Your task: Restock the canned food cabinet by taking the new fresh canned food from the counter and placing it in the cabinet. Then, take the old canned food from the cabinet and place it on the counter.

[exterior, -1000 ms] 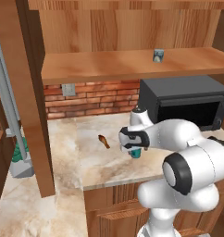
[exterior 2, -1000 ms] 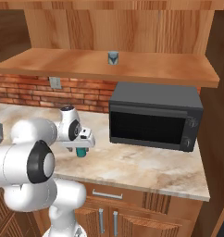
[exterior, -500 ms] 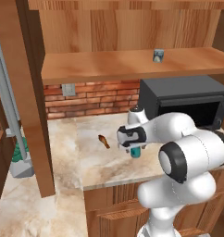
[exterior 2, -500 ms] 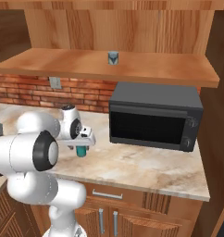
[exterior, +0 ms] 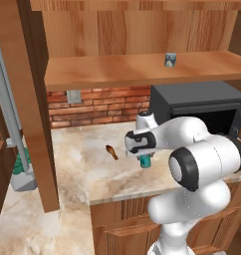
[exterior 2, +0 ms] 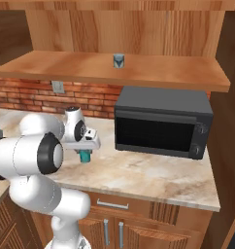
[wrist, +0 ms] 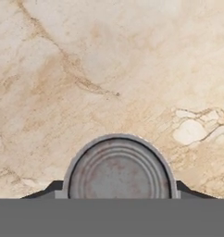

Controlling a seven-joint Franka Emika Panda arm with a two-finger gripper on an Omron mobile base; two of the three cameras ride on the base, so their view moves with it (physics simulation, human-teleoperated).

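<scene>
Your gripper (exterior: 145, 158) points straight down over the counter (exterior: 102, 169), and its two dark fingers (wrist: 184, 190) press against either side of the teal-labelled can (exterior: 145, 161), so you have the can clamped between them. In the hand view you look straight onto the can's ribbed silver lid (wrist: 118, 172), with the marbled stone spread out beneath it. From the right base view the teal can (exterior 2: 84, 156) hangs just under the hand, in front of the brick backsplash (exterior 2: 51, 99) and to the left of the black microwave (exterior 2: 160, 122); whether its base touches the stone or sits slightly above it, you cannot tell. The pale grey-blue can (exterior: 170, 60) stands upright on the plank shelf of the wooden cabinet (exterior: 117, 69), above the microwave and well apart from your hand. A small brown object (exterior: 111, 151) lies on the counter near the gripper, to its left in the left base view.
</scene>
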